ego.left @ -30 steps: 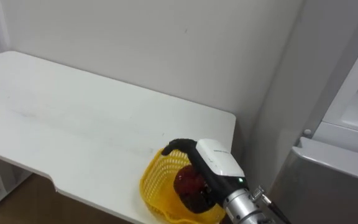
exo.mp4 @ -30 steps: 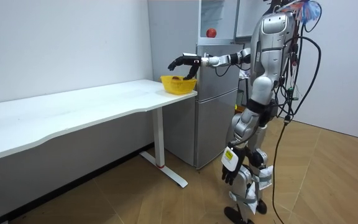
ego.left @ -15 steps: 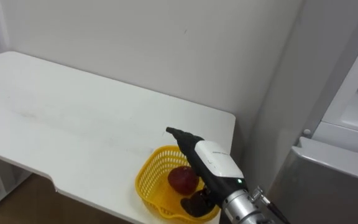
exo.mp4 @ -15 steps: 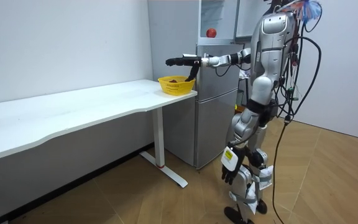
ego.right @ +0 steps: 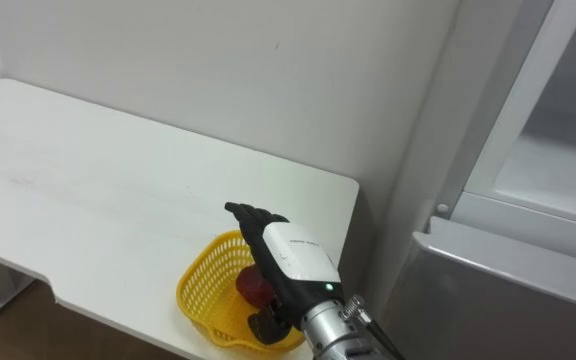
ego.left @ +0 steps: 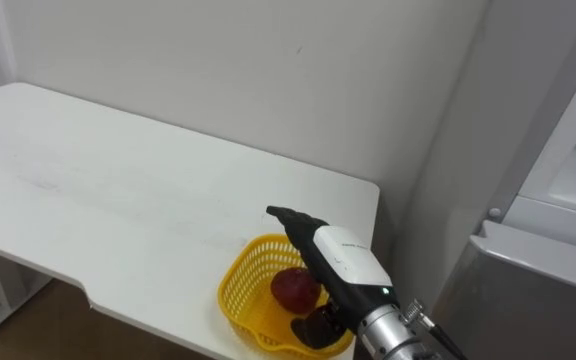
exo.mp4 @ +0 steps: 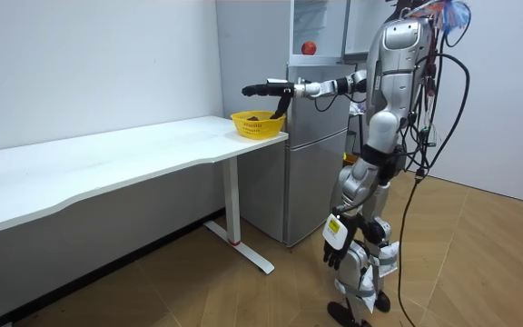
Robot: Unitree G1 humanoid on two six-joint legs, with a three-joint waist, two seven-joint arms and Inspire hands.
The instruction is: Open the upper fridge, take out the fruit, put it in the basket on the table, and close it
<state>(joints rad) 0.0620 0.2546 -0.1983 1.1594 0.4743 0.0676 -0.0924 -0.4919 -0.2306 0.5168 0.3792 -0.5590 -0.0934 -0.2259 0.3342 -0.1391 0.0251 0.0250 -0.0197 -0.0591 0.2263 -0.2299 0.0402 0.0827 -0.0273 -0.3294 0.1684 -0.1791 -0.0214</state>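
Note:
A red apple lies in a yellow basket at the table's right end, next to the fridge. My right hand hovers just over the basket with fingers stretched straight forward and the thumb hanging by the near rim; it holds nothing. In the room view the same hand reaches out level above the basket. Another red fruit sits in the open upper fridge compartment. My left hand hangs by my thigh.
The long white table runs off to the left along a plain wall. The grey fridge stands right against the table's end, with its upper door open. I stand in front of the fridge on a wooden floor.
The right hand's fingers were curled down over the apple in the basket a second ago; they have straightened and risen, leaving the apple in the basket. The basket slid slightly left.

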